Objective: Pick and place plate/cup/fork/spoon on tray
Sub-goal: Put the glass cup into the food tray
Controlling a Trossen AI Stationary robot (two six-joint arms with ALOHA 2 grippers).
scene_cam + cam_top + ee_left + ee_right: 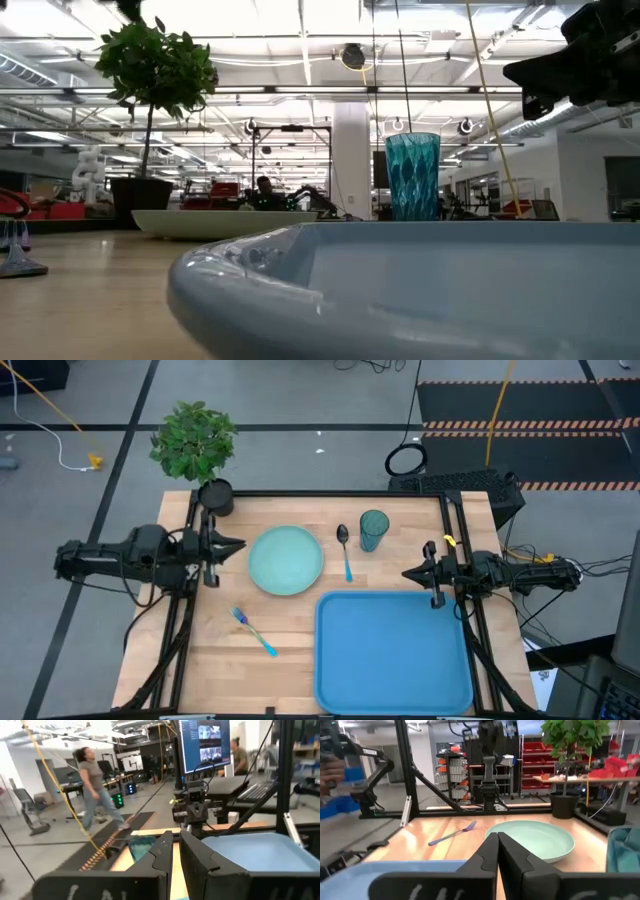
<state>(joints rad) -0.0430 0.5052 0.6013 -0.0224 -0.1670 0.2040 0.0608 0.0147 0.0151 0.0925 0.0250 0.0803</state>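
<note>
Closest to the low camera: tray [420, 285], empty, just below right gripper [408, 573] in the overhead view. Left to right: left gripper [240, 546], fingers [160, 851] clenched on nothing, just beside plate [286, 560]. Likely light, stiff, slippery; best pinched at the rim. Fork [254, 631], spoon [344, 550], cup [374, 530] on bench [230, 660]. Right fingers [487, 852] clenched, empty.
</note>
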